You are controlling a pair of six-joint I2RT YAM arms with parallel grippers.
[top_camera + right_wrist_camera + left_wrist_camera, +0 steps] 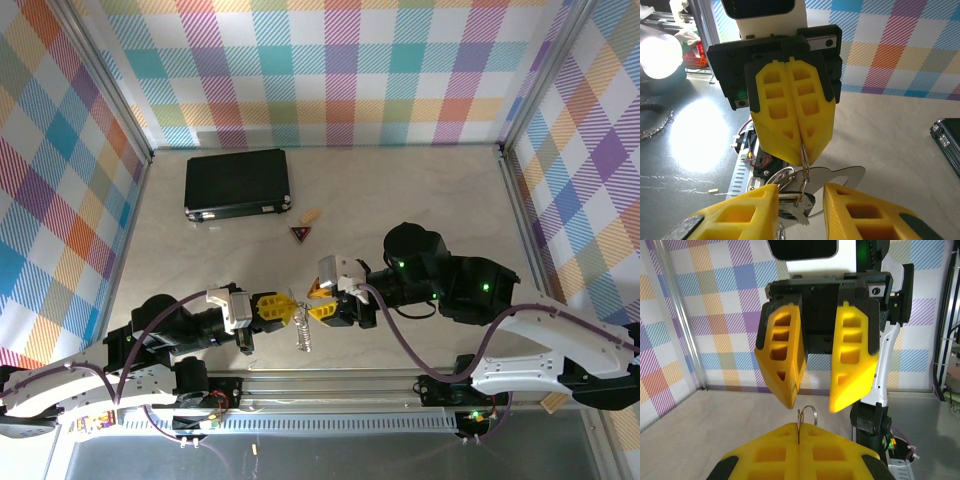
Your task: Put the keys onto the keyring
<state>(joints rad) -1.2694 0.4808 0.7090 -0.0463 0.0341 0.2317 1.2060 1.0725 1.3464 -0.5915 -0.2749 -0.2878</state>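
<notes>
The keyring (809,416) is a thin metal ring pinched upright between the tips of my left gripper (800,427), which is shut on it. In the right wrist view the same keyring (804,152) hangs from the left gripper's closed fingers (790,115), and the silver keys (840,177) dangle from it. My right gripper (800,192) faces the left one with its jaws apart, one on each side of the keys; the bunch lies against one finger. From above, the two grippers meet tip to tip, left (290,312) and right (318,306), with the keys (304,338) hanging below.
A black case (237,184) lies at the back left of the table. A dark-red triangular trinket (300,233) and a tan piece (311,215) lie beside it. An aluminium rail (330,385) runs along the near edge. Plaid walls close three sides.
</notes>
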